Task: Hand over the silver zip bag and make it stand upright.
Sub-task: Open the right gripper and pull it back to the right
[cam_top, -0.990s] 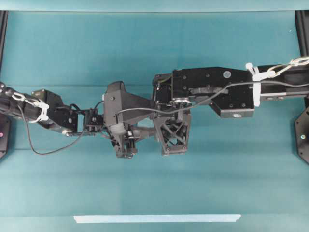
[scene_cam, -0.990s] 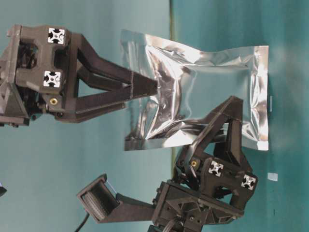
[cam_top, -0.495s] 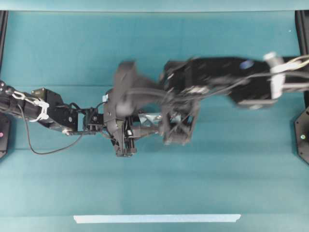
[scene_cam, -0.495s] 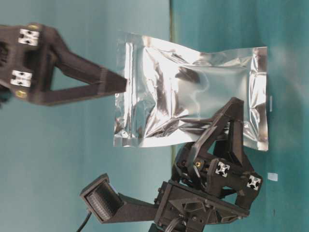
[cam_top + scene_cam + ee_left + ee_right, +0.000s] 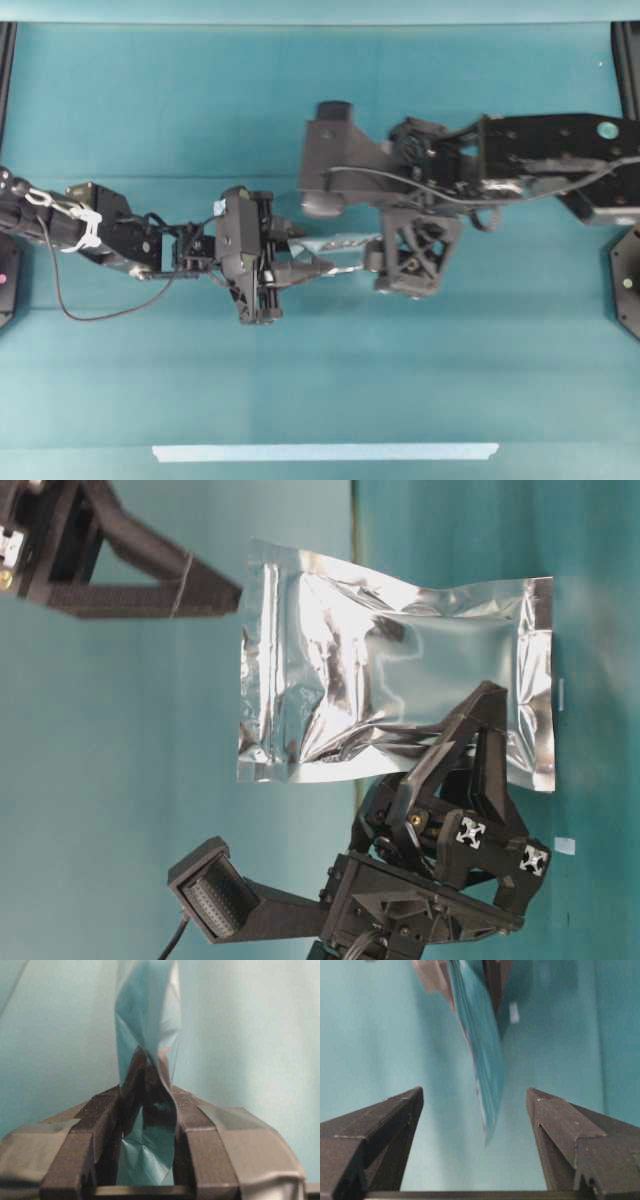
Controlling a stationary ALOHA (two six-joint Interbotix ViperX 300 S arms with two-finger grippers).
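My left gripper (image 5: 470, 742) pinched the silver zip bag (image 5: 390, 680) above the teal table cloth (image 5: 320, 380), my right gripper (image 5: 475, 1110) gaped clear of it, pale tape strip (image 5: 325, 452) near the table edge

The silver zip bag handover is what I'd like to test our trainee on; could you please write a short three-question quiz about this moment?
1. True or false: the right hand is clamped on the silver zip bag.
2. Which hand holds the bag? A) left hand B) right hand C) both
3. Fill in: in the right wrist view, the bag's edge hangs ____ the open fingers.

Key
1. False: its fingers are spread, clear of the bag.
2. A: the left wrist view shows the foil pinched between its fingers.
3. Between, touching neither.
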